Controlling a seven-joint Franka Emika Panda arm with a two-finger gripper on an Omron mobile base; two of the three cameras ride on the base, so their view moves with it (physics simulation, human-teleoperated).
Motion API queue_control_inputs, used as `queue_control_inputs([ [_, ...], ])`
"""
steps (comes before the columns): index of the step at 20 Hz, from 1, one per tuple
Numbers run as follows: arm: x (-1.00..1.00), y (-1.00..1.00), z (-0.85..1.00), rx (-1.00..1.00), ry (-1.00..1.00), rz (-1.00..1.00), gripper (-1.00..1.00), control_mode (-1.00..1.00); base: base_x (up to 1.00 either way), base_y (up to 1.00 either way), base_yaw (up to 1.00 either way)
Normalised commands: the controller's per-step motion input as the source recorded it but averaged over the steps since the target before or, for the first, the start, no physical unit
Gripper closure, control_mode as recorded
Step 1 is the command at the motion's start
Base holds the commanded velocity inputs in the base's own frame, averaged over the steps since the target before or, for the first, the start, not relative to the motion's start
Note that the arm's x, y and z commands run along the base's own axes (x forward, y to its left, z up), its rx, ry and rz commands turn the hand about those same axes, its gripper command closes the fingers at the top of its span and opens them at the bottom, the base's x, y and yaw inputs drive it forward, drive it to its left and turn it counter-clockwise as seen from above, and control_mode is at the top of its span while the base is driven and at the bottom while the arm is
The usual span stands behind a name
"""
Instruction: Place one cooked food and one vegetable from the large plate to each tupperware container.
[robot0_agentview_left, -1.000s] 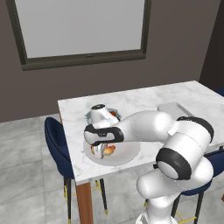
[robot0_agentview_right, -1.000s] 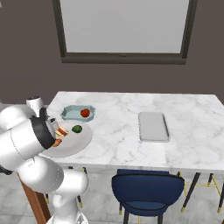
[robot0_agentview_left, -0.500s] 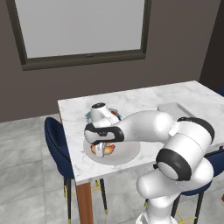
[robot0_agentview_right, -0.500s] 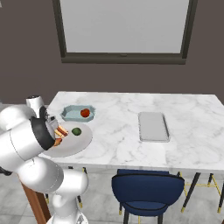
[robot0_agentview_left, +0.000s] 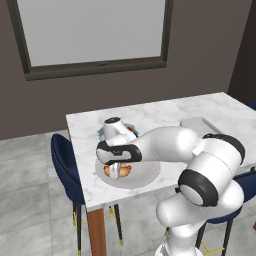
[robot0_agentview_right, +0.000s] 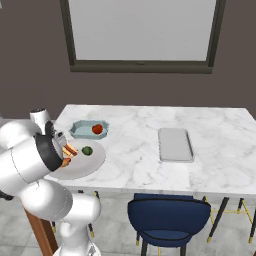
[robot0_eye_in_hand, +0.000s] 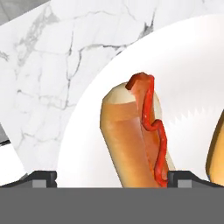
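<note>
Right base view shows the pale blue-green tub at the far left of the marble table, with one red round vegetable inside it. Well to its right lies the pale grey, translucent tub, shallow and rectangular; I cannot tell whether anything is in it. The large plate, round, flat and pale grey, sits just near of the blue-green tub and carries a small green vegetable and a hot dog with a red squiggle of sauce along its bun.

Compared with a second ago, the hand is in much the same place over the plate, while the tubs and food lie as before.

Hand view places the gripper astride the hot dog, jaws spread wide, one dark fingertip either side and nothing gripped. A second orange-brown food lies at the right edge.
</note>
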Motion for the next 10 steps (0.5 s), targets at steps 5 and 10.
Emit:
queue_control_inputs([
  [5, 0.16, 0.00, -0.14, 0.00, -0.03, 0.00, -1.00, -1.00, 0.00, 0.00, 0.00],
  [10, 0.06, 0.00, -0.07, 0.00, -0.01, 0.00, -1.00, -1.00, 0.00, 0.00, 0.00],
])
